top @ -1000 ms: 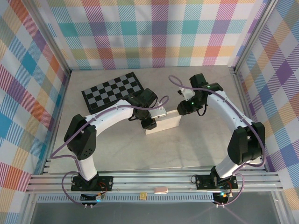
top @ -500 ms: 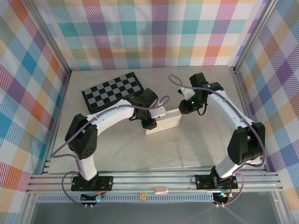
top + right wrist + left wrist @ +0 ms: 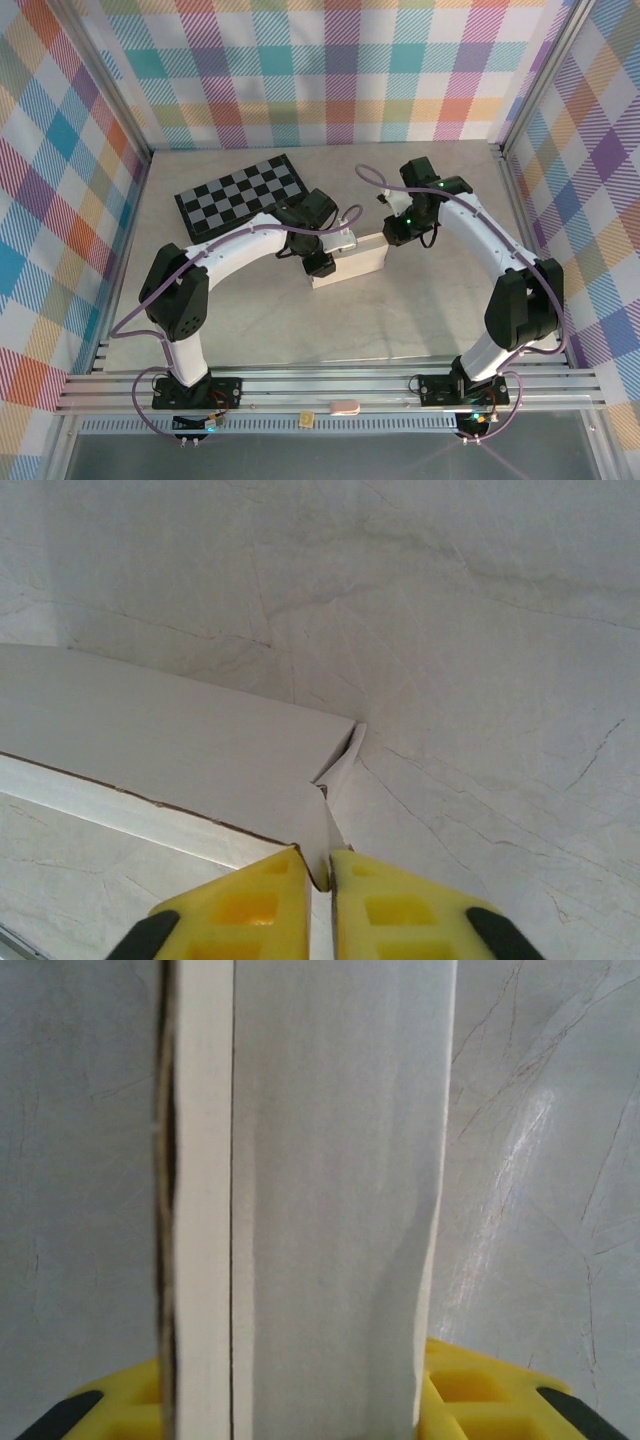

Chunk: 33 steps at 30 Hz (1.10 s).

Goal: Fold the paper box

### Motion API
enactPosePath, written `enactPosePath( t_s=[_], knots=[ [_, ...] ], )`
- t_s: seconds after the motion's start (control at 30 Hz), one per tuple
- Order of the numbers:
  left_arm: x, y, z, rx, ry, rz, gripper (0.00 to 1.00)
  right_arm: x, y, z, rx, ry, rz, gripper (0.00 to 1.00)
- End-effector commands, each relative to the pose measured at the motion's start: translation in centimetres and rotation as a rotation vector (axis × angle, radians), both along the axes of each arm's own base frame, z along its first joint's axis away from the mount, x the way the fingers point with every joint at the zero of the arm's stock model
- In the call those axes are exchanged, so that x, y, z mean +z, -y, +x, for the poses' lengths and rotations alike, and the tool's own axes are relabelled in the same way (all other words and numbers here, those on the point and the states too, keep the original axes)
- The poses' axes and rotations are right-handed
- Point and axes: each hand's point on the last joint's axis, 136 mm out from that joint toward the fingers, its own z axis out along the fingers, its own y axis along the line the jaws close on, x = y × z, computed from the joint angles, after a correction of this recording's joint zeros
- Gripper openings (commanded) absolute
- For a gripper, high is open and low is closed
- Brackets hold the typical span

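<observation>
The paper box (image 3: 358,262) is a white shallow carton standing on its long edge in the middle of the table. My left gripper (image 3: 324,258) is at its left end. In the left wrist view the box (image 3: 330,1160) runs up between the yellow fingers (image 3: 480,1390), which press on both sides of it. My right gripper (image 3: 391,237) is at the box's right end. In the right wrist view its fingers (image 3: 385,905) stand almost together, pinching a thin end flap (image 3: 322,830) at the corner of the box (image 3: 170,730).
A black-and-grey checkered board (image 3: 240,195) lies at the back left, just behind the left arm. Plaid walls close in three sides of the table. Aluminium rails (image 3: 330,385) run along the near edge, with a small pale object (image 3: 345,406) on them.
The right gripper has shut onto the box's end flap. The left arm and the box stay where they were.
</observation>
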Motion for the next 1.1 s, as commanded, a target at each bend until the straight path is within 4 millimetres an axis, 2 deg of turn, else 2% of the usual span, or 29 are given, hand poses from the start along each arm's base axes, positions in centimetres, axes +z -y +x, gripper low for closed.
enactPosePath(
  t_s=[0.0,0.17,0.4,0.9,1.07],
  knots=[
    [-0.4,-0.3,0.0,0.004,-0.022,0.012,0.35,0.7,-0.5,0.4,0.005,0.015,0.002,0.08],
    [-0.2,-0.2,0.2,0.016,-0.018,0.006,0.35,1.0,-1.0,0.1,0.004,0.025,0.025,0.0],
    [0.1,-0.2,0.5,0.029,-0.007,0.002,0.36,1.4,-1.4,-0.3,-0.019,0.015,0.055,0.0],
    [0.9,-0.6,1.2,0.082,-0.016,-0.035,0.37,-0.1,-2.1,-1.3,-0.104,-0.08,0.113,0.0],
    [0.9,-0.7,1.3,0.082,-0.009,-0.033,0.38,0.5,-2.1,-1.2,-0.126,-0.101,0.119,0.0]
  ],
)
